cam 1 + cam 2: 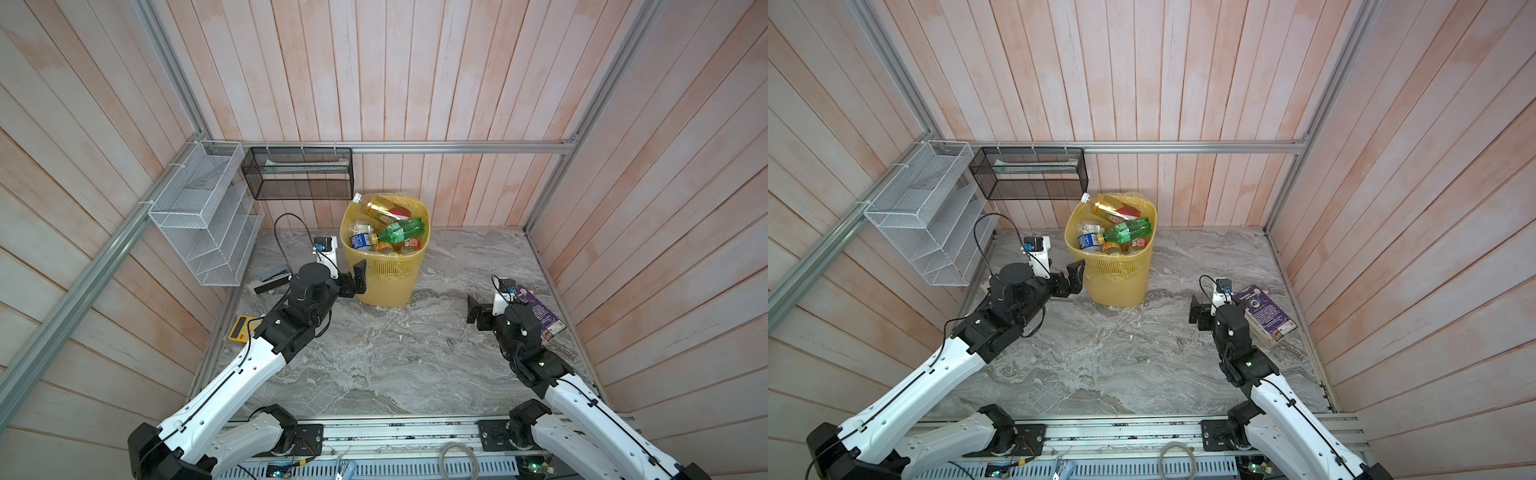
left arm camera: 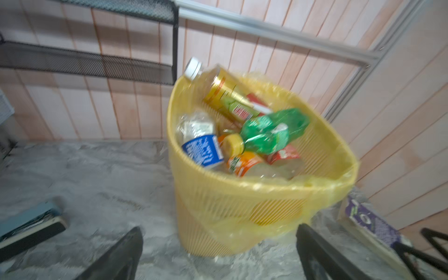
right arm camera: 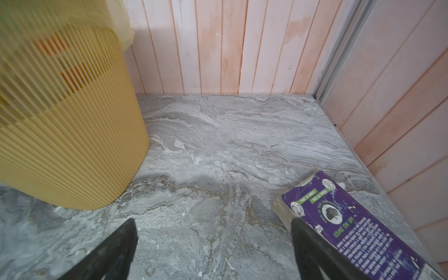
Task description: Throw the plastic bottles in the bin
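Plastic bottles [image 1: 384, 232] lie piled in the bin [image 1: 386, 289], which stands on the bench [image 1: 395, 353] near the back wall. The green bottle [image 1: 405, 230] is on top & a white-capped bottle [image 1: 360, 200] pokes over the rim. Left pincer [image 1: 356, 279] sits just beside the bin's wall, jaws wide, nothing btwn them. Right pincer [image 1: 476, 311] is well apart from the bin, low over the bench, jaws wide & empty, next to the purple book [image 1: 544, 316].
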`<state>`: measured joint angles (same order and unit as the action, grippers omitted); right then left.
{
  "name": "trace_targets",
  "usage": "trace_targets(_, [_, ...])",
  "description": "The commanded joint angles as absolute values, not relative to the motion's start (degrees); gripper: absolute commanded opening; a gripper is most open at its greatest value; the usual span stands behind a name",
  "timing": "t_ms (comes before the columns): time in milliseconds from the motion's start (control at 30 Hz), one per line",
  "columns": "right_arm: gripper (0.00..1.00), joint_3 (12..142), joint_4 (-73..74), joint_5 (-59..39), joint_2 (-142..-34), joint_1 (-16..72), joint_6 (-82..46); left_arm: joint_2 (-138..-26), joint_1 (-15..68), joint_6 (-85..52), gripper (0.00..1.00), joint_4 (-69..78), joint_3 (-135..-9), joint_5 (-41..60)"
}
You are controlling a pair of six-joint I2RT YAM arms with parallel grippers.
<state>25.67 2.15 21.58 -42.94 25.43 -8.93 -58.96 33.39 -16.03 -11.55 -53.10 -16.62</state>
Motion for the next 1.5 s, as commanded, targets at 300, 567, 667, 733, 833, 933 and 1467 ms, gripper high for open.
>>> trace_targets(300, [0.99, 12.74, 38.92, 26.93, -52.17, 14.39, -4.05, -47.42, 27.82, -9.52, 1.00, 5.86, -27.03, -40.20])
trace_targets(567, [0.99, 7.88, 53.83, 19.02, -58.22, 6.07, -2.84, -44.39, 24.72, -5.55, 1.00, 21.78, -13.55, -47.10])
trace_targets(667, [0.98, 7.73, 56.62, 15.97, -61.15, 4.35, -2.55, -45.44, 22.51, -5.38, 1.00, 25.54, -11.02, -45.53])
trace_targets(733, [0.98, 7.93, 58.96, 14.59, -63.92, 4.09, -2.20, -47.10, 21.60, -4.75, 1.00, 29.51, -9.53, -45.02])
trace_targets(833, [0.97, 8.74, 63.70, 13.93, -70.04, 3.90, -1.80, -50.61, 20.21, -4.79, 1.00, 33.84, -8.54, -45.40])
trace_targets(933, [0.97, 10.31, 67.94, 12.25, -77.14, 3.48, -1.74, -54.42, 18.53, -5.28, 1.00, 39.31, -7.35, -44.01])
trace_targets(1467, [0.98, 13.04, 72.72, 3.24, -88.00, 1.69, -1.10, -81.42, -0.87, -5.07, 1.00, 65.73, -11.11, -8.39])
